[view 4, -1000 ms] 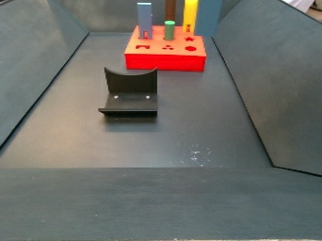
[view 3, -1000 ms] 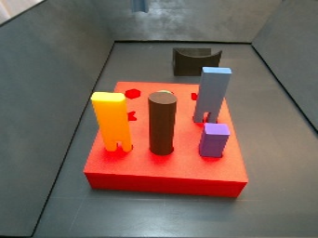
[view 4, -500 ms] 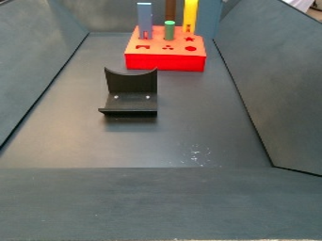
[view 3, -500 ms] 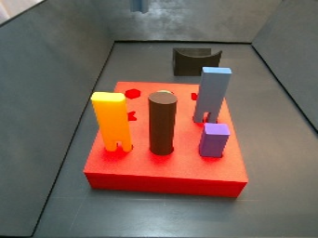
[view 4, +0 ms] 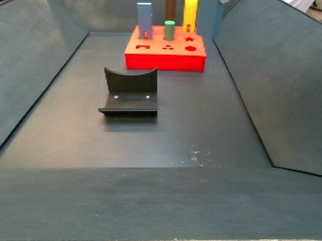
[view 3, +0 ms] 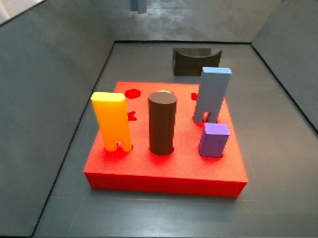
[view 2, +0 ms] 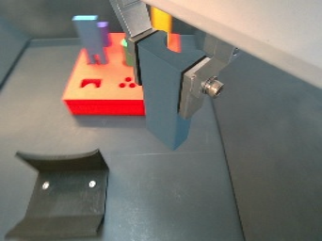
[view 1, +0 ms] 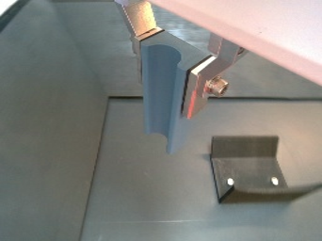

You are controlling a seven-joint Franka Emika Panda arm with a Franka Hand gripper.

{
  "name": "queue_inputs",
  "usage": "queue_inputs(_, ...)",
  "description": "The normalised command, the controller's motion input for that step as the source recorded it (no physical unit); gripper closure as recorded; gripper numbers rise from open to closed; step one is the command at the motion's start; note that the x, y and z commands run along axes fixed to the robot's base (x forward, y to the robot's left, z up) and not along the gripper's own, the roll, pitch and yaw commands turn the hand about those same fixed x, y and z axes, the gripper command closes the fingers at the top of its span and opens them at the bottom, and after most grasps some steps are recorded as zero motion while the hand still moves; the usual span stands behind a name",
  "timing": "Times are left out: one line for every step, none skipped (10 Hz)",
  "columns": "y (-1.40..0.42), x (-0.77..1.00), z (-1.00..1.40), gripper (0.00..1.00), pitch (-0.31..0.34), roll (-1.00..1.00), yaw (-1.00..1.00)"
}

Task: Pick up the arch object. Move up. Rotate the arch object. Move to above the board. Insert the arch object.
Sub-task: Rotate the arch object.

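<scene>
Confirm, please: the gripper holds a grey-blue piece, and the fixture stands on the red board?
No: the fixture stands on the floor, apart from the board, as a side view shows. The gripper, above the floor, holds the grey-blue piece.

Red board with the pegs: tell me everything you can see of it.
The thick square bright-red board lies flat on the dark floor, matte like plastic, with shaped holes in its top. A yellow block, dark cylinder, tall blue block and small purple block stand in it. The gripper, shut on a blue-grey piece, is in the air apart from it.
</scene>
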Motion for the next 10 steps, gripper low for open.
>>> queue_inputs(0.02,0.04,0.02,1.0,0.128,-0.02,-0.41)
queue_inputs(0.02,0.05,0.01,1.0,0.108,-0.02,-0.21)
queue_inputs(-0.04,0.02,0.0,1.0,0.016,0.0,-1.0)
queue_inputs(-0.04,0.02,0.0,1.0,0.016,0.0,-1.0)
queue_inputs(-0.02,0.02,0.0,1.0,0.016,0.0,-1.0)
queue_inputs(-0.01,0.02,0.0,1.0,0.017,0.0,-1.0)
queue_inputs(0.0,0.02,0.0,1.0,0.018,0.0,-1.0)
queue_inputs(0.0,0.02,0.0,1.0,0.019,0.0,-1.0)
queue_inputs(0.0,0.02,0.0,1.0,0.02,0.0,-1.0)
queue_inputs(0.0,0.02,0.0,1.0,0.021,0.0,-1.0)
